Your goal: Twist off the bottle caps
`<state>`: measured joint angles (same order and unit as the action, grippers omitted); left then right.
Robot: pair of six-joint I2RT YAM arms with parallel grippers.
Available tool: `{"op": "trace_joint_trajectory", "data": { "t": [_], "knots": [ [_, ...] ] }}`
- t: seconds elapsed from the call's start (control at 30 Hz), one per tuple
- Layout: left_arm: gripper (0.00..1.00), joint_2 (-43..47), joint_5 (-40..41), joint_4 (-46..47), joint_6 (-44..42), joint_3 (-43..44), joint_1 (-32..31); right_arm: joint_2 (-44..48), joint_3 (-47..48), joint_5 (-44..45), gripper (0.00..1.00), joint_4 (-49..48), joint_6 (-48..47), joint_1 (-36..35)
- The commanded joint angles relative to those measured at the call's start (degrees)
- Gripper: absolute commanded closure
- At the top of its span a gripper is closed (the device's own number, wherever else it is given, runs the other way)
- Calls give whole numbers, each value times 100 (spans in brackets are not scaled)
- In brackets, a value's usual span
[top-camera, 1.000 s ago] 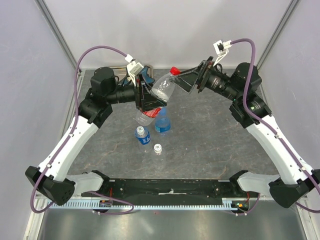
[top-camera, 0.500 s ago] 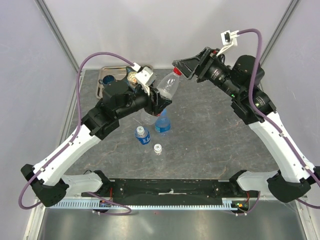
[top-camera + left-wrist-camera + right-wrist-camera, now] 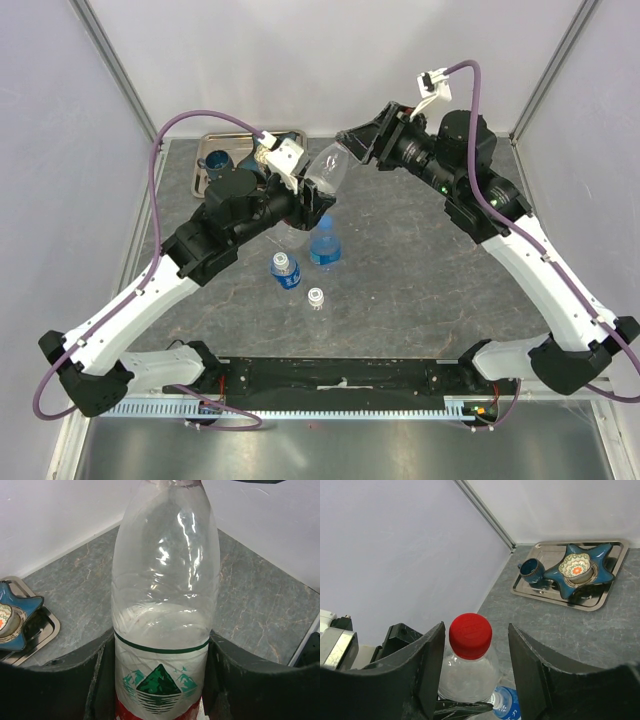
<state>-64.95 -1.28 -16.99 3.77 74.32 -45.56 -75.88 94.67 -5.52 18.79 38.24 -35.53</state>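
My left gripper (image 3: pixel 160 685) is shut on the lower body of a clear red-labelled bottle (image 3: pixel 165 595) (image 3: pixel 325 172) and holds it off the table, tilted toward the right arm. Its red cap (image 3: pixel 470 635) sits between the fingers of my right gripper (image 3: pixel 476 628). That gripper is open: the left finger (image 3: pixel 427 655) is close to the cap and a gap shows on the right. From above, the right gripper (image 3: pixel 350 143) hides the cap. Three more bottles stand on the table: a blue one (image 3: pixel 324 243), a small blue-labelled one (image 3: pixel 286 270) and a tiny one with a white cap (image 3: pixel 316 297).
A metal tray (image 3: pixel 600 601) in the far left corner holds a dark blue mug (image 3: pixel 532 569) and a blue star-shaped dish (image 3: pixel 580 570). The tray (image 3: pixel 212 140) lies just behind my left arm. White walls close in the back and both sides.
My right gripper has swung left and down around the red cap, and its jaws have narrowed. The left arm has turned and holds the bottle tilted toward the right arm.
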Motion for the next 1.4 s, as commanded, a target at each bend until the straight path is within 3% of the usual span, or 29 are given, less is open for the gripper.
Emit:
{"op": "trace_joint_trajectory", "data": {
  "t": [0.0, 0.13, 0.4, 0.7, 0.77, 1.1, 1.2, 1.37],
  "knots": [
    [69, 167, 242, 319, -210, -50, -58, -76, 139, 174, 40, -94, 35, -112],
    [69, 193, 251, 328, -210, -93, -67, -120, 122, 183, 49, -112, 17, -156],
    [69, 333, 154, 486, -201, -278, -76, 73, -291, 314, 99, -305, -44, -183],
    [71, 500, -1302, 583, -158, -410, -67, 565, -731, 438, 100, -578, -651, -183],
    [72, 492, -1672, 601, -122, -393, -50, 697, -854, 166, 100, -753, -756, -183],
    [78, 9, -5395, 872, 721, 135, 319, 1057, -1177, -1747, 100, -1385, -1669, -156],
    [80, -132, -6223, 1285, 1195, 152, 548, 1224, -1459, -2502, 100, -1799, -1828, -95],
    [83, -211, -6876, 1927, 1819, 73, 812, 1242, -1601, -3481, 100, -2239, -1846, 37]
  ]
}}
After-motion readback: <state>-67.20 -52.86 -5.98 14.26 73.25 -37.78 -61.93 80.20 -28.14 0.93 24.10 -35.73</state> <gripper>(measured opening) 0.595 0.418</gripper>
